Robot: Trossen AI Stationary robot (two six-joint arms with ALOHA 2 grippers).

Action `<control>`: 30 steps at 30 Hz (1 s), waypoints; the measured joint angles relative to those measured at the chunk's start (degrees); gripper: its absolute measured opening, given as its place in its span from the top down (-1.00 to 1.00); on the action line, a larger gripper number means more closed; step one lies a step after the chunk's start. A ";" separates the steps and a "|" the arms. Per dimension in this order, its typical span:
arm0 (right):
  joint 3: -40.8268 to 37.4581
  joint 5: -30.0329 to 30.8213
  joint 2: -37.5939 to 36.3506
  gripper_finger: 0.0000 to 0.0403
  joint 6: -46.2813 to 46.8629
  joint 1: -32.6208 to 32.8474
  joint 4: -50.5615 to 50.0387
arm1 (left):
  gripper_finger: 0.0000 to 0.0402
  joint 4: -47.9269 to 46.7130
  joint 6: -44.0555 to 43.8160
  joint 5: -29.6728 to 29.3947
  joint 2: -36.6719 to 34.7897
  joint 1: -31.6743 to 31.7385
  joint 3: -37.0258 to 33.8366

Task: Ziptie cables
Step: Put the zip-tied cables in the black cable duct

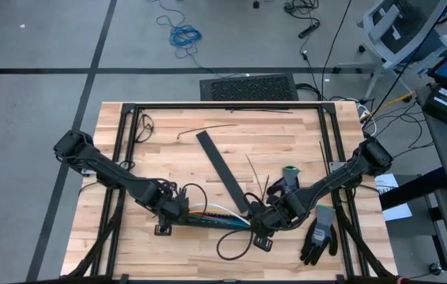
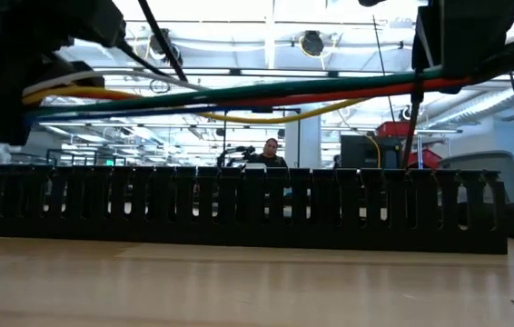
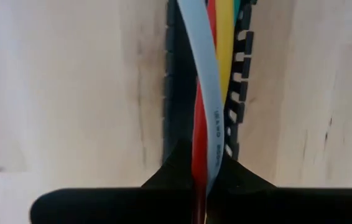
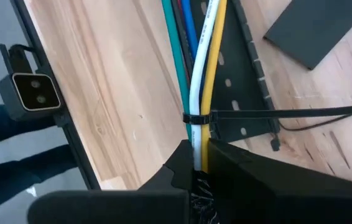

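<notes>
Cables (image 1: 212,214) held loosely above slotted strip (image 2: 239,207), near worktop (image 1: 168,150) front edge; my left claw (image 1: 174,207) and right claw (image 1: 264,218) each clamp an end. Ziptie (image 4: 196,118) looped on; next, cinch tight.

- Left arm reaches in from the left edge; left gripper (image 1: 178,210) sits low, jaws pinched together.
- Right arm angles in from the right; right gripper (image 1: 260,219) sits low, jaws pinched together.

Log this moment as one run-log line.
left hand: shut on cables | right hand: shut on cables | cables: held loosely between both hands above slotted duct | zip tie: looped around cables by right hand
</notes>
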 joint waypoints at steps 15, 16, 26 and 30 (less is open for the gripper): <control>-0.13 -0.40 0.00 0.94 0.03 -0.54 -1.72 | 0.96 5.34 3.03 2.20 8.10 -0.90 -0.08; -0.40 -0.17 0.00 0.94 0.59 -0.70 -2.01 | 0.96 5.67 3.01 2.20 8.22 -0.88 -0.08; -7.32 -2.16 -0.02 0.94 1.28 -2.05 2.73 | 0.96 7.66 2.99 3.54 8.26 -0.60 -0.10; -10.42 -2.43 -0.05 0.94 1.32 -2.85 6.06 | 0.96 7.70 2.99 2.96 8.31 -0.60 -0.10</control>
